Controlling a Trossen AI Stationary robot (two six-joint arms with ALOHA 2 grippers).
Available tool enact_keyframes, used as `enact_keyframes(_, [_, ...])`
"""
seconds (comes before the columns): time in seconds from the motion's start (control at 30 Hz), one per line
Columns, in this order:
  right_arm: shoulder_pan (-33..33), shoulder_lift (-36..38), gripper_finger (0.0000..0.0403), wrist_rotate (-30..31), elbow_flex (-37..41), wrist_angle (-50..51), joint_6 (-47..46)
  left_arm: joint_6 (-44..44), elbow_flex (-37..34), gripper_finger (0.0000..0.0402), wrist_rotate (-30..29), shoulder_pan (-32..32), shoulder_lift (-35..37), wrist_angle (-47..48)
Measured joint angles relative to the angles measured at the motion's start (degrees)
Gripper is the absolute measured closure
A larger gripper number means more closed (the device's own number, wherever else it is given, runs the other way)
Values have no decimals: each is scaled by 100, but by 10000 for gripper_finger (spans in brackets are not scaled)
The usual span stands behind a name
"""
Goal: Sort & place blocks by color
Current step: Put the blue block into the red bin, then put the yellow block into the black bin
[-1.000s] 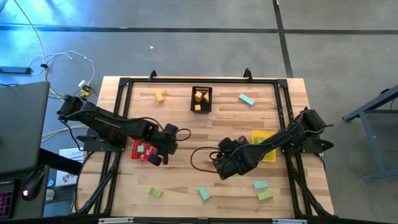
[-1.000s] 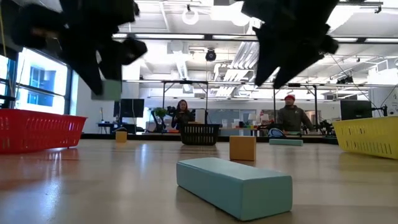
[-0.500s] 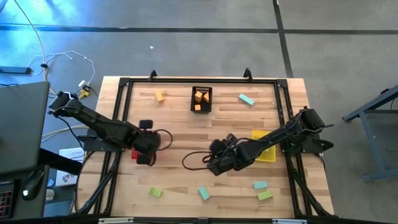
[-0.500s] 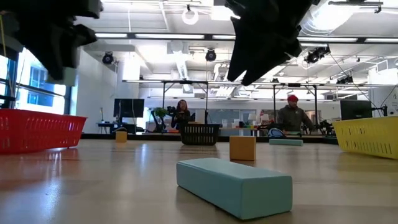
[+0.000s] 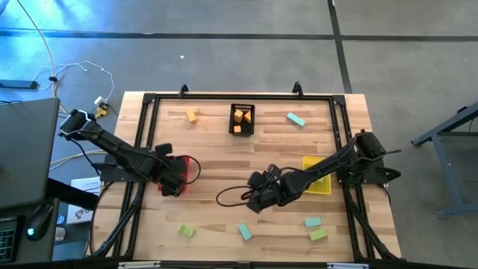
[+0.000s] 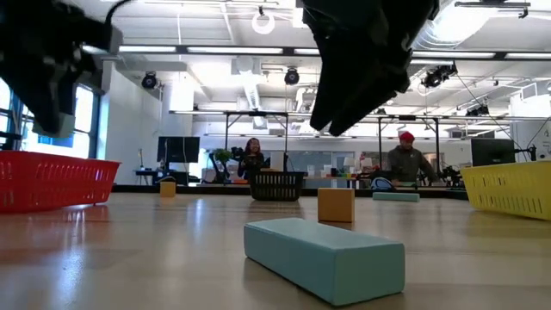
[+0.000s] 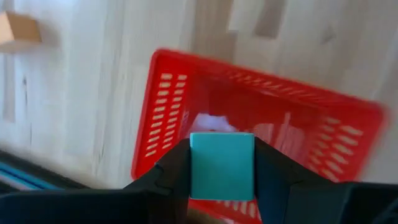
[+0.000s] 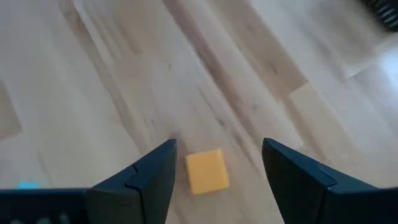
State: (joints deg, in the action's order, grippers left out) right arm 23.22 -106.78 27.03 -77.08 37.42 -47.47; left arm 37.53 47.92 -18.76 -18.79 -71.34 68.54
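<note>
left claw [image 7: 222, 171] grips teal block [image 7: 222, 165] over red basket [image 7: 168, 106], 9 o'clock | right claw [image 8: 214, 171] open above orange block [image 8: 206, 172], centre surface [image 5: 224, 161]

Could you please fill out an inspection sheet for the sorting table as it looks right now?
Surface: wooden table inside a black frame.
Job's things: orange cubes in the black basket; loose orange cube; teal bars; green blocks; red basket and yellow basket on the table.
Clutter: nothing seen.
Grippers: left gripper shut on a teal cube above the red basket; right gripper open above an orange cube.
Cables: white cable on the floor.
Surroundings: two people behind the table.
</note>
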Motion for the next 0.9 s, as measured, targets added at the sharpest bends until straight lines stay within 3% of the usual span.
enact_keyframes(0.17, [0, -147, 181, -206, 0, -55, 209, -9, -445, 290, 153, 218, -34, -157])
enact_keyframes(0.4, [0, -445, 181, -340, 0, -165, 452, -214, -503, 280, 288, 385, -25, -320])
enact_keyframes(0.9, [0, -865, 181, -355, 0, -164, 493, -247, -503, 167, 313, 621, -25, -585])
